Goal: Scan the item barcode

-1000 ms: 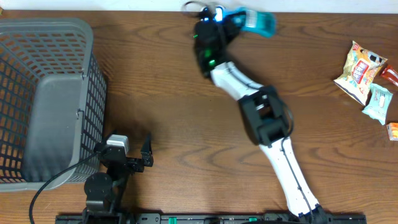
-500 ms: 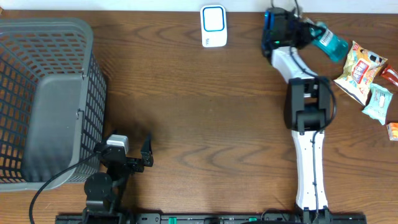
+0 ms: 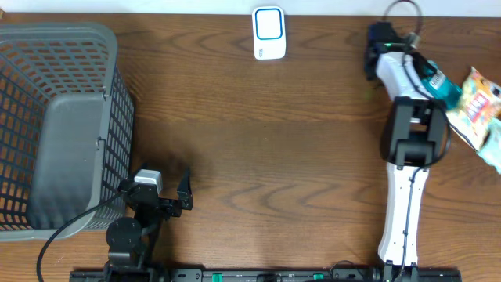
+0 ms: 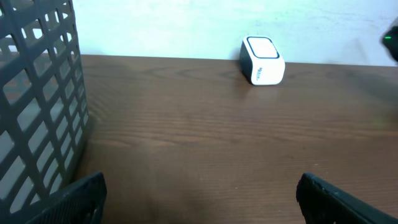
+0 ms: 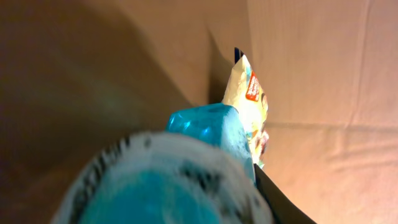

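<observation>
Overhead, the right gripper [image 3: 432, 77] is clamped partway closed on the teal item [image 3: 443, 88] at the far right of the table [image 3: 258, 141]. The item is just beside a yellow snack packet [image 3: 479, 98] and well apart from the white scanner [image 3: 268, 33] at the far edge. The left gripper [image 3: 185, 192] rests spread wide near the grey basket [image 3: 121, 117].
</observation>
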Controlling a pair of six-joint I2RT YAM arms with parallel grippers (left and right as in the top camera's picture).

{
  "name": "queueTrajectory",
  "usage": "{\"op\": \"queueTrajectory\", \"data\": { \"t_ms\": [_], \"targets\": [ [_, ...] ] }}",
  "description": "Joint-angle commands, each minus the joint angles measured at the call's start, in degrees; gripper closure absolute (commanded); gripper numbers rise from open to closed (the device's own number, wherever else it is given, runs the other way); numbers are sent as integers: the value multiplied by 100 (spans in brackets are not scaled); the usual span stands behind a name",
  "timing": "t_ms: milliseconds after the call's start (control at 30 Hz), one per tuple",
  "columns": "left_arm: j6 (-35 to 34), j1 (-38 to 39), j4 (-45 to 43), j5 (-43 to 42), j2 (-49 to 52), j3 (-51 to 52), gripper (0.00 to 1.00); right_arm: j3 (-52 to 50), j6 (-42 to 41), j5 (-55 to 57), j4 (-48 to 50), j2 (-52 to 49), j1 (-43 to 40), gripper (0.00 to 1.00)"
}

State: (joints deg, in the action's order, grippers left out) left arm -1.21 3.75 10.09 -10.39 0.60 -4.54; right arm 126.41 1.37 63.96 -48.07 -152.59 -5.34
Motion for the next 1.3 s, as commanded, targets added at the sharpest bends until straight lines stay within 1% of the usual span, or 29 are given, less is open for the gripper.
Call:
{"op": "queueTrajectory", "data": {
  "t_ms": [0, 67, 133, 167, 233, 267, 333, 400, 433, 567, 633, 800, 1033, 1100, 1267],
  "targets": [
    [74, -20, 136, -72, -31, 94, 2, -61, -1228, -2181, -249, 20, -485, 81],
    [74, -20, 136, -72, -31, 94, 2, -61, -1360, -2848, -472, 229, -769, 80],
    [74, -20, 136, -72, -31, 94, 2, -61, -1338, -3287, -514, 376, -911, 71],
    [74, -20, 136, -72, -31, 94, 2, -61, -1279, -3471, -533, 466, -981, 65],
    [74, -20, 133, -72, -31, 94, 2, -61, -1261, -3659, -573, 634, -1067, 44],
    [74, -20, 133, -72, -31, 94, 2, -61, -1261, -3713, -592, 719, -1093, 35],
    [74, -20, 136, -72, -31, 94, 2, -61, -1270, -3823, -610, 949, -1137, 22],
    [74, -20, 136, -72, -31, 94, 2, -61, -1281, -3976, -619, 1279, -1154, 4],
    [74, -20, 136, -72, -31, 94, 2, -61, -1318, -4033, -636, 1453, -1154, 1],
    [74, -20, 136, -72, -31, 94, 2, -61, -1646, -4151, -778, 2293, -1147, 1],
    [74, -20, 136, -72, -31, 94, 2, -61, -1773, -4389, -914, 2745, -1145, 1],
    [74, -20, 136, -72, -31, 94, 2, -61, -1801, -5766, -1202, 3901, -1113, 1],
    [74, -20, 136, -72, -31, 94, 2, -61, -1587, -7149, -1510, 5462, -1008, 1],
    [74, -20, 136, -72, -31, 94, 2, -61, -1449, -7372, -1676, 5871, -1008, 1],
    [74, -20, 133, -72, -31, 94, 2, -61, -1440, -7506, -2173, 6981, -1008, 1]
  ]
}}
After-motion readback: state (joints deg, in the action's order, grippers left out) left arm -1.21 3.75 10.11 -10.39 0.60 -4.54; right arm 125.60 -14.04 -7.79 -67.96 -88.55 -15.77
